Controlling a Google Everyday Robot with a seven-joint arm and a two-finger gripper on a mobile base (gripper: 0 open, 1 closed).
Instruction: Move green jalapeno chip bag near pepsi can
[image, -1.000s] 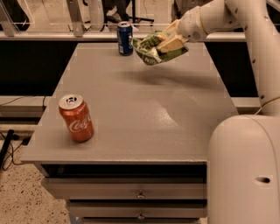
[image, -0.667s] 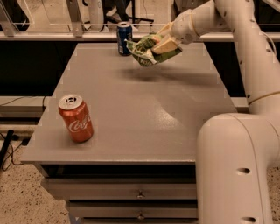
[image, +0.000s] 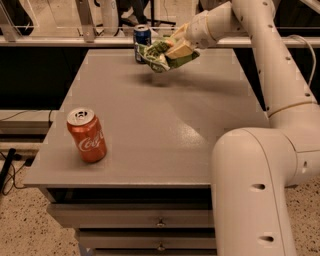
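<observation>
The green jalapeno chip bag is crumpled light-green foil with white print. My gripper is shut on it and holds it in the air above the far part of the grey table, its shadow below. The pepsi can, dark blue with a silver top, stands upright at the table's far edge, just left of and behind the bag, partly covered by it.
An orange-red Coca-Cola can stands upright near the table's front left corner. My white arm fills the right side. Drawers sit under the table front. A rail runs behind the far edge.
My gripper has carried the chip bag to the left, closer to the pepsi can. The cans have not moved.
</observation>
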